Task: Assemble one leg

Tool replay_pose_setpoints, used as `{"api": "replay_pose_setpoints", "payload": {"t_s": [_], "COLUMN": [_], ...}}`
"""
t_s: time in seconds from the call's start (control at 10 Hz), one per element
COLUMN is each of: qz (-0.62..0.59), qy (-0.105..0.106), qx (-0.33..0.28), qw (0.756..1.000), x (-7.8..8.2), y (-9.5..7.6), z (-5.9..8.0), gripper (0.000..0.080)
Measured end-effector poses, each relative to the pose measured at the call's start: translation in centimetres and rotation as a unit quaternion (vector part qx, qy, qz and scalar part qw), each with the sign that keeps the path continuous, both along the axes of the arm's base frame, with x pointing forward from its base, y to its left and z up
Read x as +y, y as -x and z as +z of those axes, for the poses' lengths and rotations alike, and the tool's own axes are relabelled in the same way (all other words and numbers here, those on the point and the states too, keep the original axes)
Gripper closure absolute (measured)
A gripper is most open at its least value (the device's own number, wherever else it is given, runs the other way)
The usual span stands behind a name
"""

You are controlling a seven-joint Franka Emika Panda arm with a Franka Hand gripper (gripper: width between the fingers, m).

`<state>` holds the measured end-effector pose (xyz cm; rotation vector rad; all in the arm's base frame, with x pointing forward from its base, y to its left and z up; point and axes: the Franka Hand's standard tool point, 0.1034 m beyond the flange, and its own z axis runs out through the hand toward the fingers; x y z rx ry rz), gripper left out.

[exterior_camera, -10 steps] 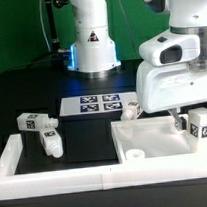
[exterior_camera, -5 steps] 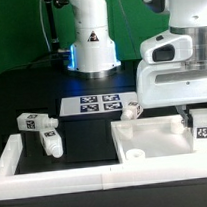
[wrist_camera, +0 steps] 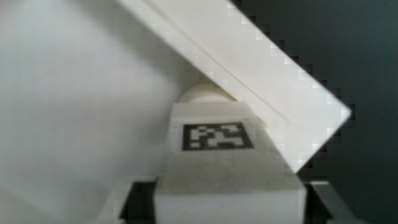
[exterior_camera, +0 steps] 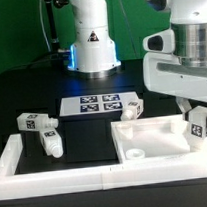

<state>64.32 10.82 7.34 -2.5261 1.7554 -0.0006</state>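
My gripper is shut on a leg, a stubby white peg with a black-and-white tag, at the right corner of the large white square panel. In the wrist view the leg sits between the two dark fingers, pointing at the panel's corner edge. Whether the leg touches the panel I cannot tell. Three more legs lie loose: one at the panel's far edge and two at the exterior view's left.
The marker board lies behind the panel. A white raised rim runs along the front and the left of the work area. The arm's base stands at the back.
The wrist and hand have turned. The held leg stays near the panel's right corner. The loose legs have not moved.
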Motion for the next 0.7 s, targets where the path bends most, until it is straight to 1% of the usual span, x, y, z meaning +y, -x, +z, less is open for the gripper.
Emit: {"api": "replay_pose_setpoints", "payload": {"t_s": [0.2, 0.3, 0.4, 0.5, 0.6, 0.7], "qz": [-0.068, -0.071, -0.053, -0.05, 0.049, 0.165], "qy": [-0.003, -0.005, -0.004, -0.005, 0.0, 0.004], "qx": [0.001, 0.001, 0.0, 0.0, -0.009, -0.012], "qw": [0.998, 0.997, 0.999, 0.999, 0.999, 0.986], "x": [0.08, 0.02, 0.08, 0.15, 0.12, 0.12], "y": [0.11, 0.11, 0.11, 0.12, 0.01, 0.03], "z": [-0.02, -0.06, -0.06, -0.07, -0.15, -0.38], "gripper": [0.0514, 0.0482, 0.0482, 0.03, 0.03, 0.0182]}}
